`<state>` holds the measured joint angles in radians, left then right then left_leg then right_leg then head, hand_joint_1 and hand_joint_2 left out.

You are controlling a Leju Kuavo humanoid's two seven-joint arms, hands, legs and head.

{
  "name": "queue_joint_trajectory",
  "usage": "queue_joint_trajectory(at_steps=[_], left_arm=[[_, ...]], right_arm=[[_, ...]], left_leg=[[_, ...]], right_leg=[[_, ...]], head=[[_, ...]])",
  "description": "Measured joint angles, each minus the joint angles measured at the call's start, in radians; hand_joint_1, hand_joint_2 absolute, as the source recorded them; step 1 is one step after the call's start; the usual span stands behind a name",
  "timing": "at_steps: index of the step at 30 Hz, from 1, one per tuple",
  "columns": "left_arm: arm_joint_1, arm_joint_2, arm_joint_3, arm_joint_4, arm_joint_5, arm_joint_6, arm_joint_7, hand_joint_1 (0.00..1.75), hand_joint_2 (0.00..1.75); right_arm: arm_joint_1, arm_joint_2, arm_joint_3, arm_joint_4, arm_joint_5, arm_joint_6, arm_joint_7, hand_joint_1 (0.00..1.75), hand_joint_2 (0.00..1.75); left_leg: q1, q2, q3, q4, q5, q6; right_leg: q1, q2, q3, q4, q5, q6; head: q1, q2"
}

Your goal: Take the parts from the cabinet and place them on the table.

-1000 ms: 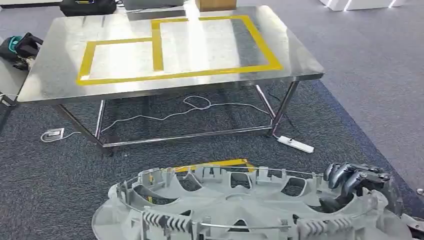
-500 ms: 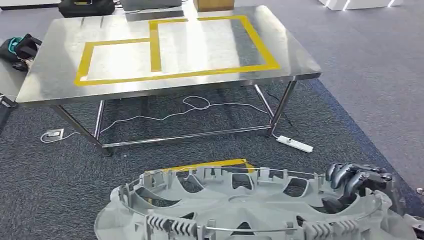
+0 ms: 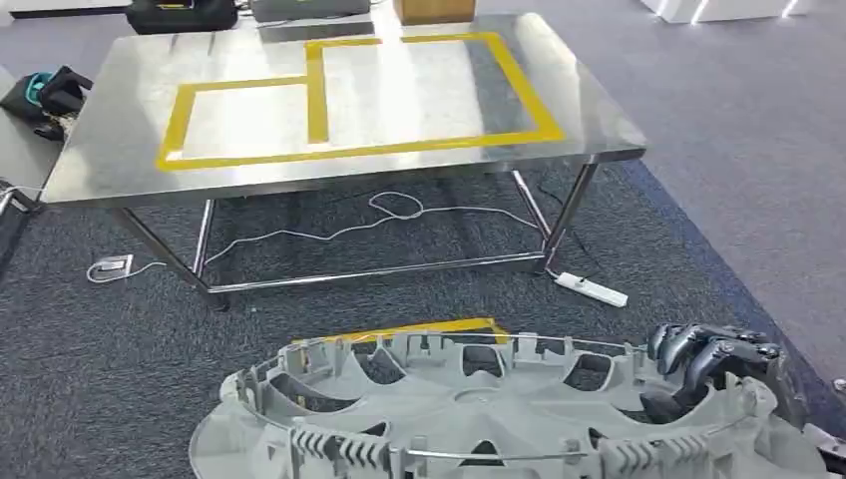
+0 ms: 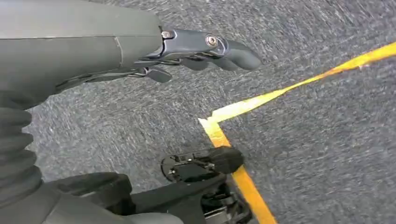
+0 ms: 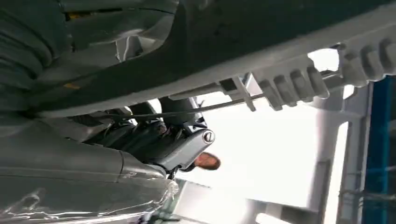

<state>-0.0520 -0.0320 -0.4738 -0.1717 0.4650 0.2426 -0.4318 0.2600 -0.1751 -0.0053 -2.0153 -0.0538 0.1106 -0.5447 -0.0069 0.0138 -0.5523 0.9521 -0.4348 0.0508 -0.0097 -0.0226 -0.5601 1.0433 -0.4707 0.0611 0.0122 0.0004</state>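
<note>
Dark fingers [image 3: 698, 351] of the right hand [image 3: 713, 369] curl over the rim of the big grey wheel-cover part [image 3: 479, 409], gripping it low before the robot; its near edge is cut off. The left hand [image 4: 205, 51] hangs over carpet, fingers straight, holding nothing. The steel table [image 3: 100, 160] stands ahead, well apart.

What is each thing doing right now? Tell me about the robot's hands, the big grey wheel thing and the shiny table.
Right hand: fingers curled over the rim of the grey wheel cover, holding it.
Left hand: holds nothing, fingers stretched out above the carpet.
Grey wheel cover: carried roughly flat, ribbed inner side up, not yet on the table.
Steel table: standing ahead, yellow tape boxes with nothing inside.
Power strip: lying on the carpet beside a table leg.
</note>
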Motion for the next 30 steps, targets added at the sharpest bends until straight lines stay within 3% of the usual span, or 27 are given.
queue_joint_trajectory(at_steps=[1, 3, 4, 5, 6, 7, 8, 9, 10, 11, 13, 14, 15, 16, 17, 19, 20, 21, 22, 23, 24, 25, 26, 27, 28, 29, 30], left_arm=[[-0.003, 0.0, 0.0, 0.0, -0.001, 0.004, -0.001, 0.0, 1.75], [-0.003, -0.001, 0.002, 0.0, -0.001, 0.008, -0.002, 0.0, 1.75], [-0.001, -0.002, 0.003, 0.0, -0.001, 0.008, -0.002, 0.0, 1.75], [0.001, -0.003, 0.005, 0.0, -0.001, 0.008, -0.002, 0.0, 1.75], [0.001, -0.003, 0.006, 0.0, -0.001, 0.009, -0.002, 0.0, 1.75], [0.001, -0.005, 0.007, 0.0, -0.001, 0.009, -0.002, 0.0, 1.75], [0.001, -0.005, 0.008, 0.0, -0.001, 0.009, -0.002, 0.0, 1.75], [0.0, 0.002, 0.008, 0.001, -0.001, 0.01, -0.002, 0.0, 1.75], [-0.003, 0.006, 0.009, 0.001, -0.001, 0.01, -0.002, 0.0, 1.75], [-0.004, 0.002, 0.009, 0.001, -0.003, 0.011, -0.002, 0.0, 1.75], [0.0, 0.003, 0.009, 0.001, -0.002, 0.012, -0.002, 0.0, 1.75], [-0.002, 0.003, 0.009, 0.001, -0.002, 0.012, -0.002, 0.0, 1.75], [-0.004, 0.002, 0.009, 0.001, -0.002, 0.012, -0.002, 0.0, 1.75], [-0.007, 0.001, 0.009, 0.001, -0.002, 0.013, -0.002, 0.0, 1.75], [-0.007, 0.001, 0.009, 0.001, -0.002, 0.013, -0.002, 0.0, 1.75], [0.001, 0.001, 0.009, 0.001, -0.002, 0.013, -0.002, 0.0, 1.75], [0.004, 0.001, 0.009, 0.001, -0.002, 0.013, -0.002, 0.0, 1.75], [0.006, 0.001, 0.009, 0.001, -0.002, 0.013, -0.002, 0.0, 1.75], [0.007, 0.001, 0.009, 0.001, -0.002, 0.013, -0.002, 0.0, 1.75], [0.009, 0.001, 0.009, 0.001, -0.002, 0.013, -0.002, 0.0, 1.75], [0.015, 0.004, 0.009, 0.002, -0.002, 0.014, -0.002, 0.0, 1.75], [0.021, 0.006, 0.01, 0.005, 0.0, 0.014, -0.002, 0.0, 1.75], [0.026, 0.006, 0.009, 0.005, -0.002, 0.013, -0.002, 0.0, 1.75], [0.028, 0.002, 0.01, 0.005, 0.001, 0.013, 0.0, 0.0, 1.75], [0.021, 0.004, 0.01, 0.005, 0.0, 0.013, -0.001, 0.0, 1.75], [0.009, 0.002, 0.01, 0.005, 0.0, 0.014, -0.001, 0.0, 1.75], [0.007, 0.002, 0.011, 0.005, 0.001, 0.014, -0.001, 0.0, 1.75]], right_arm=[[0.001, 0.0, 0.0, 0.001, 0.0, 0.001, 0.0, 1.75, 1.75], [0.003, 0.0, -0.003, 0.002, 0.0, 0.001, 0.001, 1.75, 1.75], [0.004, 0.0, -0.003, 0.003, 0.0, 0.001, 0.001, 1.75, 1.75], [0.005, 0.0, -0.003, 0.005, 0.001, 0.001, 0.001, 1.75, 1.75], [0.005, 0.0, -0.003, 0.006, 0.001, 0.001, 0.001, 1.75, 1.75], [0.005, 0.0, -0.003, 0.006, 0.001, 0.001, 0.001, 1.75, 1.75], [0.005, 0.0, -0.003, 0.006, 0.001, 0.001, 0.001, 1.75, 1.75], [0.004, 0.001, -0.003, 0.011, 0.001, 0.002, 0.001, 1.75, 1.75], [0.003, 0.002, -0.003, 0.012, 0.0, 0.002, 0.0, 1.75, 1.75], [0.01, 0.002, -0.007, 0.013, 0.0, 0.002, 0.0, 1.75, 1.75], [0.014, 0.002, -0.009, 0.013, 0.002, 0.003, 0.0, 1.75, 1.75], [0.014, 0.002, -0.008, 0.012, 0.002, 0.004, 0.0, 1.75, 1.75], [0.017, 0.002, -0.009, 0.009, 0.003, 0.004, 0.0, 1.75, 1.75], [0.017, 0.002, -0.011, 0.009, 0.003, 0.004, 0.0, 1.75, 1.75], [0.018, 0.002, -0.012, 0.009, 0.003, 0.004, 0.0, 1.75, 1.75], [0.021, 0.002, -0.013, 0.009, 0.003, 0.005, 0.0, 1.75, 1.75], [0.022, 0.002, -0.013, 0.009, 0.003, 0.005, 0.0, 1.75, 1.75], [0.022, 0.002, -0.013, 0.009, 0.003, 0.005, 0.0, 1.75, 1.75], [0.022, 0.002, -0.013, 0.008, 0.003, 0.005, 0.0, 1.75, 1.75], [0.022, 0.002, -0.013, 0.008, 0.003, 0.005, 0.0, 1.75, 1.75], [0.025, 0.003, -0.013, 0.01, 0.003, 0.005, 0.0, 1.75, 1.75], [0.02, 0.006, -0.012, 0.013, 0.002, 0.005, 0.0, 1.75, 1.75], [0.02, 0.006, -0.012, 0.014, 0.003, 0.005, 0.0, 1.75, 1.75], [0.021, 0.007, -0.013, 0.008, 0.005, 0.005, 0.0, 1.75, 1.75], [0.023, 0.007, -0.013, 0.006, 0.007, 0.006, -0.001, 1.75, 1.75], [0.021, 0.007, -0.014, 0.003, 0.006, 0.005, -0.002, 1.75, 1.75], [0.018, 0.008, -0.014, 0.003, 0.007, 0.005, -0.002, 1.75, 1.75]], left_leg=[[0.001, -0.004, 0.002, 0.0, -0.003, 0.001], [0.003, -0.01, 0.005, 0.001, -0.008, -0.004], [0.005, -0.013, 0.01, 0.002, -0.011, -0.009], [0.009, -0.015, 0.017, 0.002, -0.016, -0.016], [0.016, -0.018, 0.028, 0.004, -0.022, -0.024], [0.025, -0.022, 0.039, 0.008, -0.031, -0.034], [0.034, -0.025, 0.049, 0.016, -0.042, -0.047], [0.031, -0.027, 0.051, 0.02, -0.052, -0.064], [0.032, -0.027, 0.046, 0.038, -0.059, -0.074], [0.027, -0.028, 0.04, 0.034, -0.063, -0.076], [0.029, -0.028, 0.051, 0.031, -0.072, -0.086], [0.033, -0.028, 0.043, 0.043, -0.063, -0.091], [0.033, -0.024, 0.017, 0.103, -0.038, -0.094], [0.032, -0.022, -0.033, 0.184, -0.035, -0.094], [0.03, -0.021, -0.091, 0.266, -0.062, -0.095], [0.022, -0.021, -0.175, 0.351, -0.142, -0.086], [0.017, -0.021, -0.195, 0.345, -0.165, -0.079], [0.009, -0.021, -0.201, 0.316, -0.169, -0.065], [-0.001, -0.022, -0.199, 0.257, -0.146, -0.048], [-0.011, -0.022, -0.197, 0.195, -0.085, -0.028], [-0.026, -0.022, -0.198, 0.119, 0.059, -0.002], [-0.046, -0.028, -0.205, 0.054, 0.167, 0.01], [-0.052, -0.035, -0.188, 0.011, 0.162, 0.008], [-0.047, -0.034, -0.18, 0.026, 0.135, -0.007], [-0.044, -0.037, -0.168, 0.021, 0.115, -0.009], [-0.04, -0.039, -0.14, 0.025, 0.106, -0.008], [-0.037, -0.04, -0.118, 0.023, 0.091, -0.004]], right_leg=[[-0.001, 0.014, -0.032, 0.067, -0.042, -0.003], [-0.005, 0.021, -0.122, 0.228, -0.108, 0.01], [-0.007, 0.021, -0.15, 0.27, -0.117, 0.01], [-0.01, 0.021, -0.153, 0.261, -0.099, 0.012], [-0.016, 0.021, -0.129, 0.203, -0.053, 0.021], [-0.023, 0.021, -0.091, 0.118, 0.001, 0.029], [-0.034, 0.021, -0.049, 0.027, 0.055, 0.043], [-0.035, 0.037, -0.035, 0.005, 0.036, 0.066], [-0.032, 0.034, -0.037, -0.025, -0.012, 0.036], [-0.032, 0.037, -0.035, -0.006, 0.003, 0.015], [-0.032, 0.036, -0.036, 0.004, -0.004, -0.002], [-0.032, 0.042, -0.022, 0.007, -0.008, -0.008], [-0.03, 0.038, -0.008, -0.002, -0.016, -0.019], [-0.026, 0.035, 0.008, -0.013, -0.025, -0.024], [-0.023, 0.034, 0.024, -0.023, -0.031, -0.027], [-0.017, 0.036, 0.064, -0.045, -0.048, -0.032], [-0.013, 0.039, 0.091, -0.055, -0.061, -0.032], [-0.008, 0.04, 0.119, -0.066, -0.073, -0.033], [0.0, 0.04, 0.153, -0.077, -0.089, -0.036], [0.006, 0.039, 0.184, -0.086, -0.104, -0.039], [0.003, 0.04, 0.191, -0.099, -0.119, -0.042], [0.014, 0.047, 0.211, -0.096, -0.136, -0.037], [0.016, 0.05, 0.223, -0.105, -0.161, -0.04], [0.019, 0.053, 0.263, -0.131, -0.174, -0.051], [0.02, 0.054, 0.273, -0.103, -0.141, -0.046], [0.022, 0.055, 0.257, -0.066, -0.126, -0.039], [0.021, 0.041, 0.218, 0.017, -0.097, -0.03]], head=[[0.001, 0.001], [0.007, 0.0], [0.005, 0.0], [0.006, 0.0], [0.006, 0.0], [0.005, 0.0], [0.006, 0.0], [0.013, 0.0], [0.027, 0.0], [0.024, 0.0], [0.017, 0.0], [0.014, 0.001], [0.011, 0.0], [0.008, 0.0], [0.009, 0.0], [0.008, 0.0], [0.008, 0.0], [0.006, 0.0], [0.005, 0.0], [0.003, 0.0], [0.005, 0.0], [0.015, 0.0], [0.008, 0.0], [0.012, 0.0], [0.009, 0.0], [0.006, 0.0], [0.012, 0.0]])
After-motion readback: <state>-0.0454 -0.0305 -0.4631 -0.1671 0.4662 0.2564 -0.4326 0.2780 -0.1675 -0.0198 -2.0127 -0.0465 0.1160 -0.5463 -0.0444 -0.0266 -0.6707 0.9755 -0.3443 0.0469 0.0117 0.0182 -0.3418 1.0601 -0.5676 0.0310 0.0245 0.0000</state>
